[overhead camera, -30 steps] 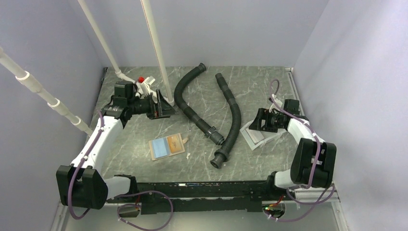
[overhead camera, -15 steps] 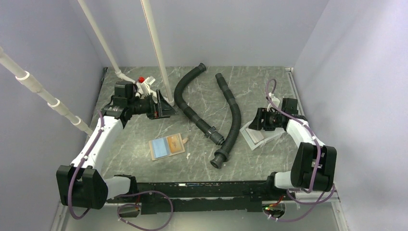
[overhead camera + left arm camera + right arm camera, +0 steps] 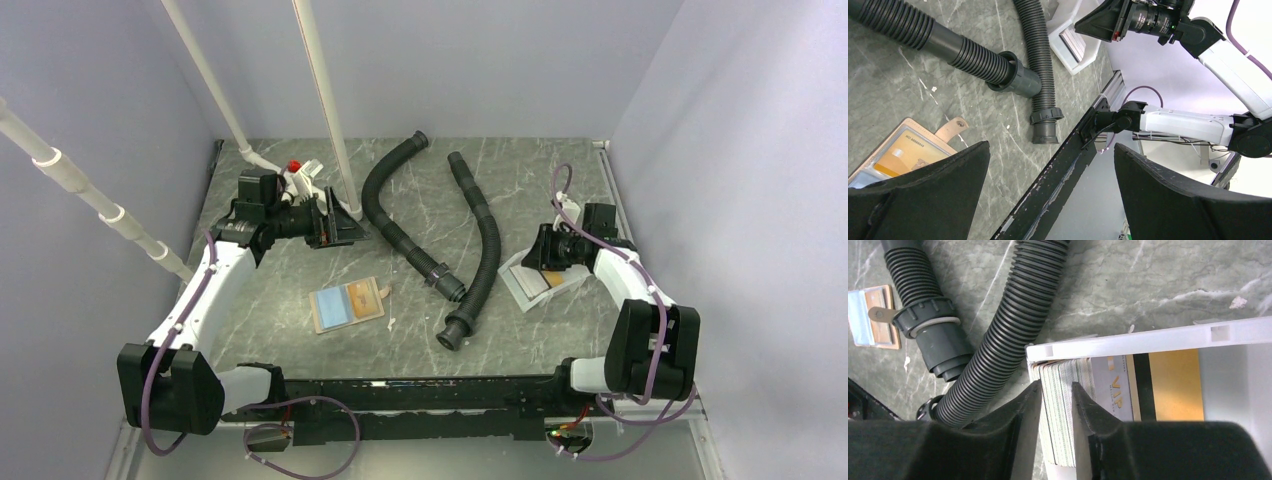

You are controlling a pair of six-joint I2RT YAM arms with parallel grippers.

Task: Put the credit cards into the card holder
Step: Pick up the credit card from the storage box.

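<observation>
Reaching out on both sides, one wide, one narrow.
Stretches the left arm forward to the far left, elbow low, carrying the left gripper (image 3: 338, 222) with fingers spread fully apart; folds the right arm inward, tipping the right gripper (image 3: 1055, 390) downward, fingers close together and held just above a bundle of credit cards (image 3: 1057, 425).

Robotics lab test cell: plain lilac panels (image 3: 500, 70) are enclosing a marbled tabletop (image 3: 290, 285) where 2 robot arms (image 3: 205, 285) are sitting bolted, purple cables (image 3: 656, 350) trailing.
</observation>
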